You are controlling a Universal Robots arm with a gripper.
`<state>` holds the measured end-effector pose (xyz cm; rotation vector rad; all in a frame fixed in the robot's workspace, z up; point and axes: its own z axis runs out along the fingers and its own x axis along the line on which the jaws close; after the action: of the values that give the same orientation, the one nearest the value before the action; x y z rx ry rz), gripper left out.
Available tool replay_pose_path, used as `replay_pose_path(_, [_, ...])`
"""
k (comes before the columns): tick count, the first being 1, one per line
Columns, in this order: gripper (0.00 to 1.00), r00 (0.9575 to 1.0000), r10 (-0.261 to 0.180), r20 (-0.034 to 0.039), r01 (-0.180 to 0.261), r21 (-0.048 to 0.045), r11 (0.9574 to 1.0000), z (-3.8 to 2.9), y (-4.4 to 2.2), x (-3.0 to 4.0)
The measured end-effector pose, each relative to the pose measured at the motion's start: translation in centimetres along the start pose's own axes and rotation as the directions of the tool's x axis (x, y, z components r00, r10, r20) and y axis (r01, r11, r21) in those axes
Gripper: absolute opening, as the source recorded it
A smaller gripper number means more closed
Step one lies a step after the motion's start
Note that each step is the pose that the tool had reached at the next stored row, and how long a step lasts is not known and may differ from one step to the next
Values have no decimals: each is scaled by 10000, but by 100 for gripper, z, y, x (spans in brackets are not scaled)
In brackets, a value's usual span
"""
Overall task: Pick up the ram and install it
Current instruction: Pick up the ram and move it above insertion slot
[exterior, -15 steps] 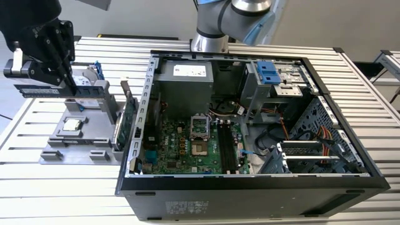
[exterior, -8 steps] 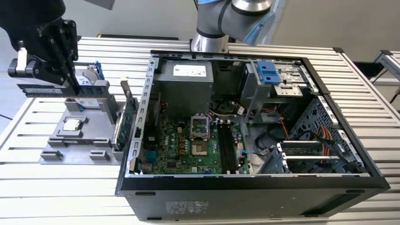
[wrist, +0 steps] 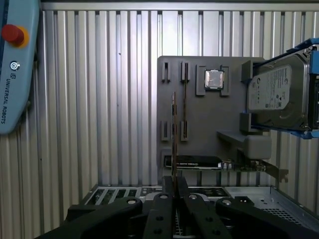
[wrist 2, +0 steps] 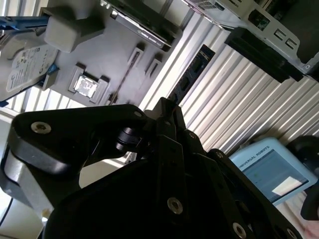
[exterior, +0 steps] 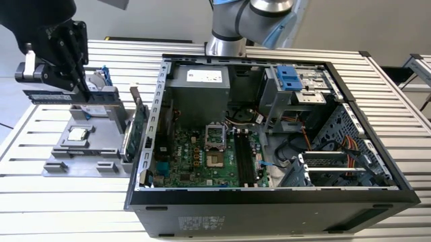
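The ram (exterior: 47,96) is a thin dark-blue stick, held level in the air over the far left part of the grey parts holder (exterior: 81,151). My gripper (exterior: 82,91) is shut on it at the exterior view's upper left, well left of the open computer case (exterior: 269,201). In the first wrist view the ram (wrist: 173,134) shows edge-on, sticking out from between the black fingers (wrist: 162,199) over the holder's (wrist: 199,129) slots. The second wrist view has the ram (wrist 2: 192,74) reaching out past the gripper (wrist 2: 167,107).
On the holder rest a square processor (exterior: 78,133), a silver hard drive with blue clips (exterior: 101,85) and an upright green card (exterior: 138,131). Inside the case the motherboard's long black memory slots (exterior: 244,159) lie open. A teach pendant (wrist: 15,64) rests on the slatted table.
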<state>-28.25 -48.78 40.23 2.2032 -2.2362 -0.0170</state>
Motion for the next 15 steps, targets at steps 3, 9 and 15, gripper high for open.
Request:
replay_pose_path(3, [0, 10000, 1, 1, -1, 1, 10000, -4, -23, -1])
replay_pose_path(9, [0, 10000, 0, 1, 0, 0, 10000, -13, -66, -1])
replay_pose_path(15, [0, 10000, 0, -1, 0, 0, 10000, -23, -106, -2])
